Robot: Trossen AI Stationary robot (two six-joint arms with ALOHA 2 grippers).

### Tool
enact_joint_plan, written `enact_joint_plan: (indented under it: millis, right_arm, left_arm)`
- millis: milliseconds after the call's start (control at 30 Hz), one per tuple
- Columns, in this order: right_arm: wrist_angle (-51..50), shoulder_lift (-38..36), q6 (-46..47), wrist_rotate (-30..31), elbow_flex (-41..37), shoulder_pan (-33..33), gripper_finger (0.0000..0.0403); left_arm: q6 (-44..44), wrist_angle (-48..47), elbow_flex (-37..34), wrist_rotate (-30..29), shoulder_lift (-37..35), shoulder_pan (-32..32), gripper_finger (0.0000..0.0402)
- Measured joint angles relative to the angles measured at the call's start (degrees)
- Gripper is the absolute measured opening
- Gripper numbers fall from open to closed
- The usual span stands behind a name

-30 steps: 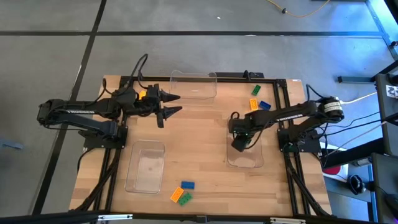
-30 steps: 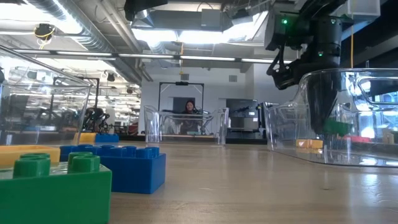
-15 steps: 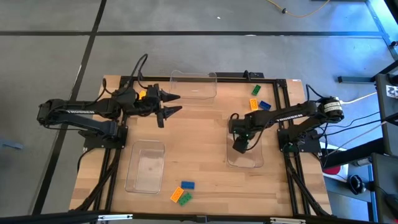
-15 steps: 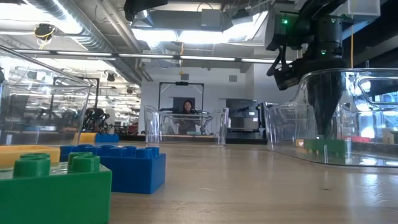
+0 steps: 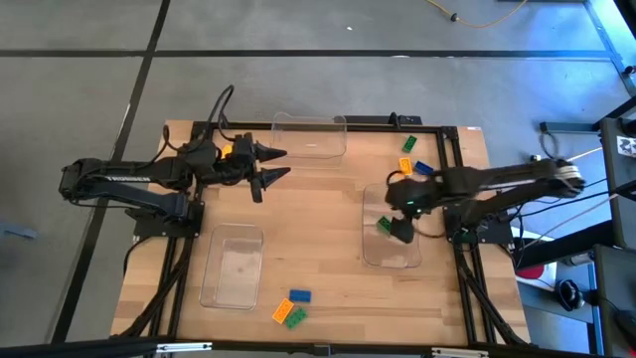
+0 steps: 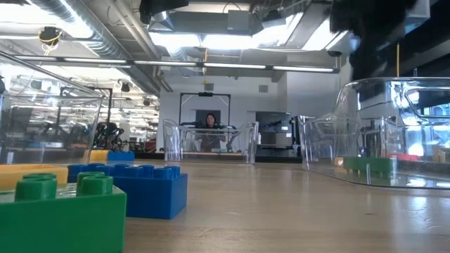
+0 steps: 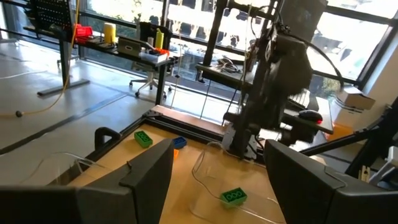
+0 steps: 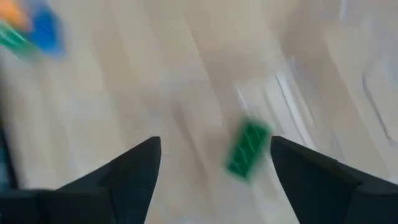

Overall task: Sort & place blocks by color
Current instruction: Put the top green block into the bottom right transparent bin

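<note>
A green block [image 5: 384,225] lies flat on the floor of the clear right tray [image 5: 390,261]; it also shows in the low view [image 6: 370,166] and the right wrist view [image 8: 247,149]. My right gripper [image 5: 398,235] hangs open and empty just above it [image 8: 215,143]. My left gripper [image 5: 287,164] waits open and empty at the far left, by the far tray [image 5: 309,134]. Green [image 5: 408,144], orange [image 5: 405,165] and blue [image 5: 423,168] blocks lie at the far right. Blue [image 5: 299,295], orange [image 5: 282,312] and green [image 5: 295,317] blocks lie near the front edge.
A third clear tray [image 5: 232,264] stands at the near left. The black frame rails [image 5: 452,159] run along the table's sides. Bare wood [image 5: 313,214] lies between the trays. A person [image 6: 213,126] sits in the room beyond the table.
My right gripper has lowered the green block onto the right tray's floor and let it go. It has then risen out of the tray and drifted a little toward the table's right edge. The block stays flat on the tray floor.
</note>
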Motion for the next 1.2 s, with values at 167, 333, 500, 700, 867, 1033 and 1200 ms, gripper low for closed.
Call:
enact_joint_plan:
  millis: [167, 333, 500, 700, 867, 1033, 1200]
  right_arm:
    - [26.31, -11.46, 5.4, 6.83, -8.01, 2.05, 0.0305]
    - [49.43, -15.78, -2.69, 14.07, -12.91, 2.2, 0.0305]
    - [54.29, -15.93, -10.0, 16.59, -13.08, 2.2, 0.0305]
    - [54.08, -15.93, -9.44, 16.73, -13.1, 2.18, 0.0305]
    - [54.05, -15.93, -9.2, 16.75, -13.1, 2.18, 0.0305]
    - [54.04, -15.93, -8.94, 16.75, -13.1, 2.18, 0.0305]
    - [54.03, -15.93, -7.91, 16.75, -13.12, 2.18, 0.0305]
  left_arm:
    - [-0.08, 0.01, 0.0, 0.56, 0.0, -0.01, 0.0243]
    - [-0.16, 0.06, 0.0, 0.59, 0.0, -0.01, 0.0243]
    - [-0.13, 0.11, 0.0, 2.96, 0.0, 0.02, 0.0243]
    - [-0.15, 0.09, 0.0, 3.5, 0.0, 0.02, 0.0243]
    - [-0.23, 0.11, 0.0, 3.22, 0.0, -0.01, 0.0243]
    - [-2.68, 0.09, 0.0, 4.09, 0.02, -0.05, 0.0243]
    - [-2.95, 0.09, 0.0, 4.58, 0.02, -0.05, 0.0243]
